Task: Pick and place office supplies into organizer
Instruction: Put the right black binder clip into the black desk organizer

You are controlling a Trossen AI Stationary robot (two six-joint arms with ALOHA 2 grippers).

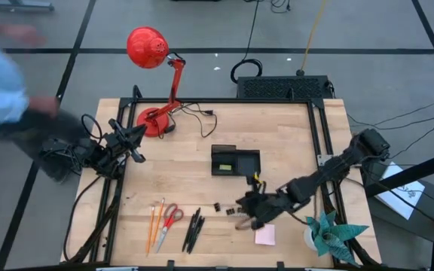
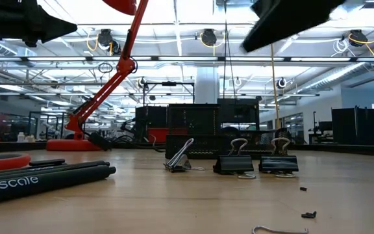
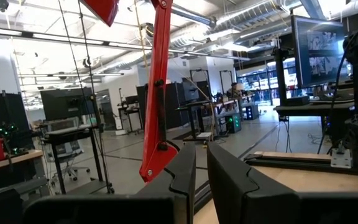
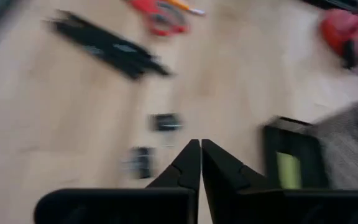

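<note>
The organizer [image 1: 235, 161] holds only a yellow-green piece [image 1: 243, 162]; pencils [image 1: 155, 222], scissors [image 1: 171, 218], pens [image 1: 194, 229], clips [image 1: 221, 207] and sticky pad [image 1: 264, 235] lie on the counter [image 1: 277, 135] near it. The right gripper [image 1: 249, 213], by the clips, has its jaws shut and empty; the left gripper [image 1: 136, 143], well away, has its jaws nearly closed on nothing.

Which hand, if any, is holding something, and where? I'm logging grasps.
Neither. The right hand is shut on nothing above the binder clips; the left hand waits empty beside the lamp.

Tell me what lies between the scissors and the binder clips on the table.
In the high view, the black pens lie between the red-handled scissors and the black binder clips; otherwise that stretch is bare wood.
</note>
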